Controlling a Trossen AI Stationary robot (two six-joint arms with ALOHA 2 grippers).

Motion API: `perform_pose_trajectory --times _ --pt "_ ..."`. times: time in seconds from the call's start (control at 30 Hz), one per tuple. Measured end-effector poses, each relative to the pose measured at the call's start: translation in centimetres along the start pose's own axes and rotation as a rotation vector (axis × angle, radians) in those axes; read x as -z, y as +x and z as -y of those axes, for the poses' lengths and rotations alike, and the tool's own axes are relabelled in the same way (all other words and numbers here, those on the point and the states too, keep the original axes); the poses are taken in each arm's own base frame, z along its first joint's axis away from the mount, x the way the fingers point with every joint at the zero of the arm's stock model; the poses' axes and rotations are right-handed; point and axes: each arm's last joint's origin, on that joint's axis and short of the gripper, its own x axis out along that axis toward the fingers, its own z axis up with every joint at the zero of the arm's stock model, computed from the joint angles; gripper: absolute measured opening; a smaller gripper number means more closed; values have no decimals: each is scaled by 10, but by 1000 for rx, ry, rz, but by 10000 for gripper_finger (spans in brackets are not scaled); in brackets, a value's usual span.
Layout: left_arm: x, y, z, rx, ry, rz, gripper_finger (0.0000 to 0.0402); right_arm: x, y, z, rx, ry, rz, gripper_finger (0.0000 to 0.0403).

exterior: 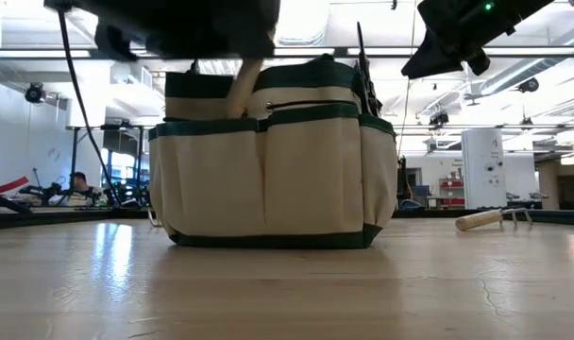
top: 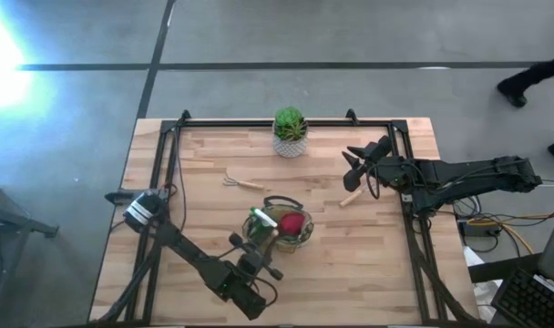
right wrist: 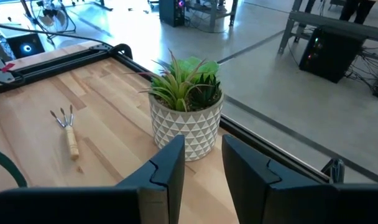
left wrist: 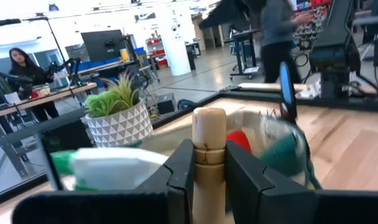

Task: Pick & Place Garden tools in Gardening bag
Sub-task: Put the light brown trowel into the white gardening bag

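The beige gardening bag (top: 297, 239) with green trim (exterior: 268, 170) stands mid-table, holding a red item (top: 293, 221), a green spray bottle (top: 261, 220) and dark shears (exterior: 362, 61) that stick up from its rim. My left gripper (top: 256, 246) is over the bag's near-left rim, shut on a wooden-handled tool (left wrist: 209, 134) whose metal end is hidden inside the bag. My right gripper (top: 354, 169) hovers open above the far right of the table, with nothing between its fingers (right wrist: 170, 168). A small rake (top: 243, 184) lies flat on the table, left of the bag. My left gripper pinches the tool's wooden handle just below its rounded free end (left wrist: 209, 163) between its two fingers. The fingers (left wrist: 184, 168) come in level and lie across the handle. The handle (exterior: 244, 90) stands nearly upright, slanting down into the bag, where its lower part is hidden.
A potted plant in a white patterned pot (top: 290, 132) stands at the table's far edge. Another wooden-handled tool (top: 351, 198) lies on the table right of the bag, below my right gripper. A dark frame rail (top: 259, 123) runs along the table's edges. People are in the room beyond.
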Motion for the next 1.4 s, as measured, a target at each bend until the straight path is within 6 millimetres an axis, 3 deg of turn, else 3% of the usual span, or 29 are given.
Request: perform_pose_trajectory --times 0.1,0.3,0.7,1.4 --pt "9 0 6 1 32 -1 63 0 0 0 0 0 0 95" --pt "4 0 17 11 125 -8 63 0 0 0 0 0 0 85" --pt "4 -1 18 47 186 -32 64 1 0 0 2 -6 -6 99" --pt "-1 -1 18 154 166 -103 129 1 0 0 2 -6 -6 82"
